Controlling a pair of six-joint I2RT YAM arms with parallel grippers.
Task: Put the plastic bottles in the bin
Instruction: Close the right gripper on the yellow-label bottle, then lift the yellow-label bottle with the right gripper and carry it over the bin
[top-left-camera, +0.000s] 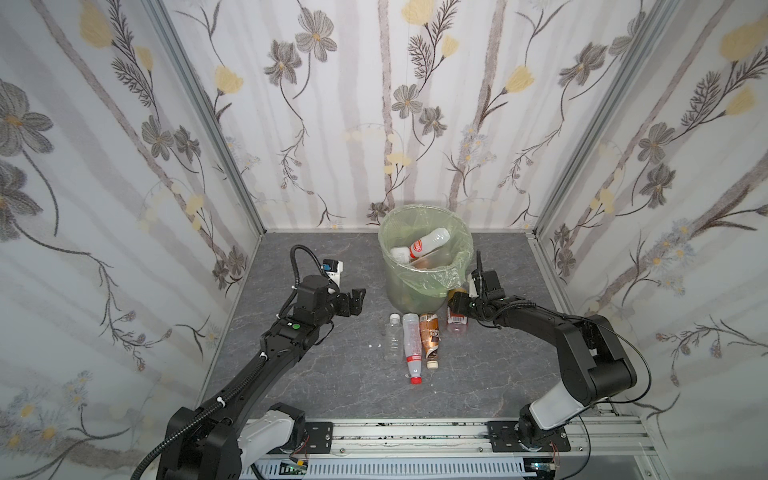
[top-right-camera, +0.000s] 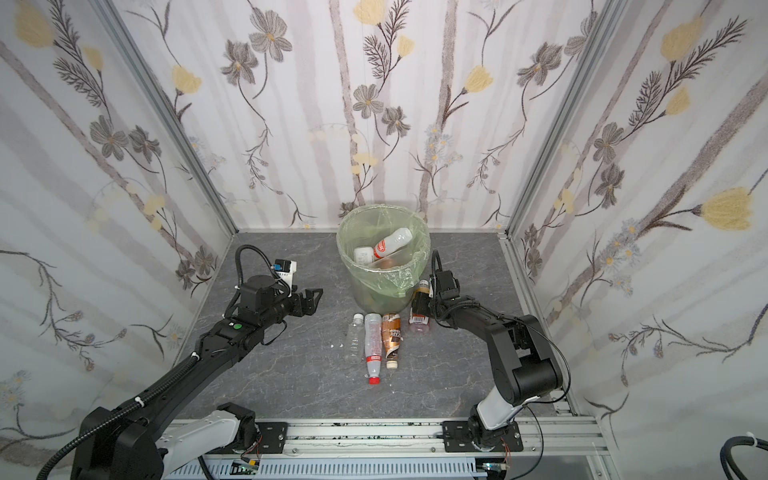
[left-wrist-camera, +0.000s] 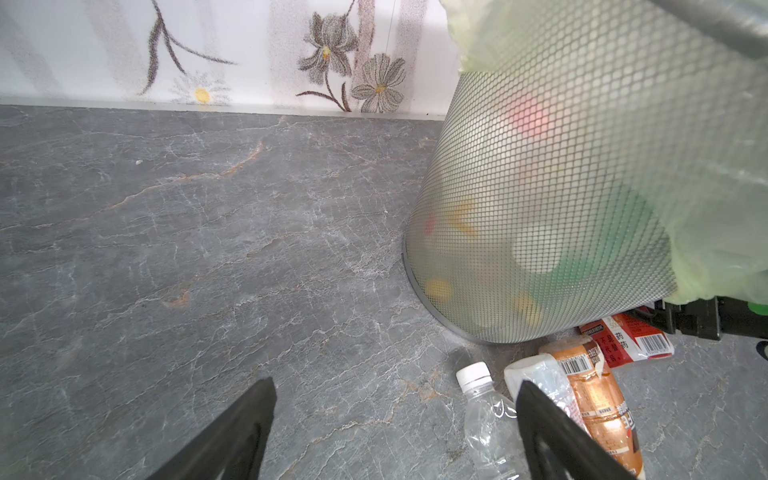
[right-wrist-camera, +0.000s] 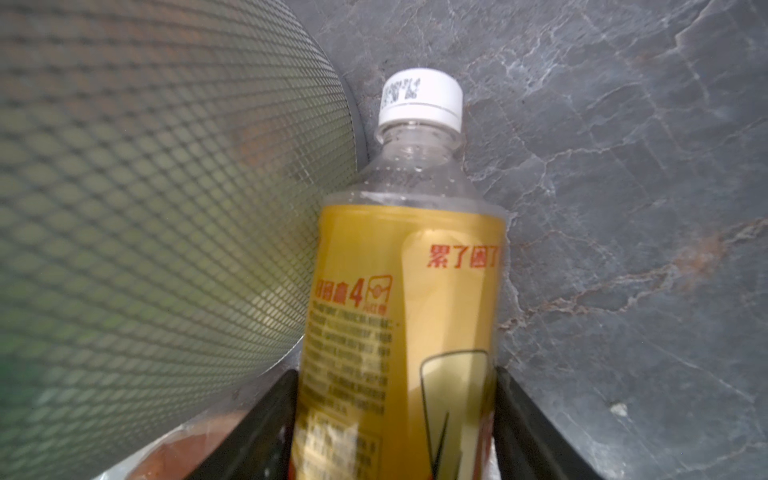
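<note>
Right gripper (right-wrist-camera: 395, 374) is down beside the bin (top-left-camera: 409, 291), on its right as both top views show it, and it has a yellow-labelled bottle (right-wrist-camera: 407, 270) square between its fingers (right-wrist-camera: 266, 419). The right wrist view shows one black finger flat against each flank of the label, about half spread, the bottle's lower body filling the gap. The white cap points straight away from the gripper and the bottle's shoulder touches the bin's mesh wall. I can't tell whether that bottle is clear of the table (top-left-camera: 311, 374). The lower part of its label is red, partly covered by the gripper. Over on the other side, the left gripper (top-left-camera: 359, 297) hangs above bare table well to the left of the bin, fingers spread wide with nothing between them. Its wrist view looks past the two fingertips at three bottles lying side by side against the foot of the bin: a clear bottle (top-left-camera: 392, 336) with a white cap, a red-capped bottle (top-left-camera: 411, 349), and a brown coffee bottle (top-left-camera: 429, 338). The clear one is nearest the left gripper, but apart from it. Inside the bin's green bag a white bottle with a red label (top-left-camera: 428, 243) lies on top of the pile, and blurred colours show through the mesh lower down.
</note>
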